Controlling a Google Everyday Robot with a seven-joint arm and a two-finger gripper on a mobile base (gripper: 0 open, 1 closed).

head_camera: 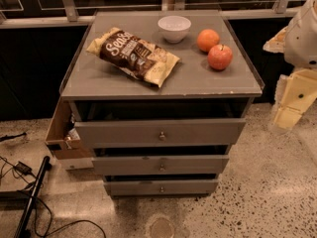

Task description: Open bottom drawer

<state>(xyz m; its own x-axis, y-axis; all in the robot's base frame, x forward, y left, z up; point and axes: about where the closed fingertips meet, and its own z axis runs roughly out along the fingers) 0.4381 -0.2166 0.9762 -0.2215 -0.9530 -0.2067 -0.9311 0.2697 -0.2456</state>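
Bottom drawer (161,187) lies under two wider drawers (161,133); jaws at right edge, wide open.

Office-like indoor spot: speckled terrazzo floor (257,202), railing posts (68,3), loose cables (37,217); claw (291,105) at right edge.

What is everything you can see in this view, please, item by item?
cabinet: one, grey, centre of view
upper drawer fronts: two, grey, cabinet front
bottom drawer: one, grey, lowest and narrowest
chip bag: one, brown and yellow, cabinet top, left
bowl: one, white, cabinet top, rear
orange: one, orange, right of bowl
apple: one, red, in front of orange
cardboard box: one, brown, left of cabinet
cables: several, black, floor at left
gripper: one, cream, right edge, apart from the drawers
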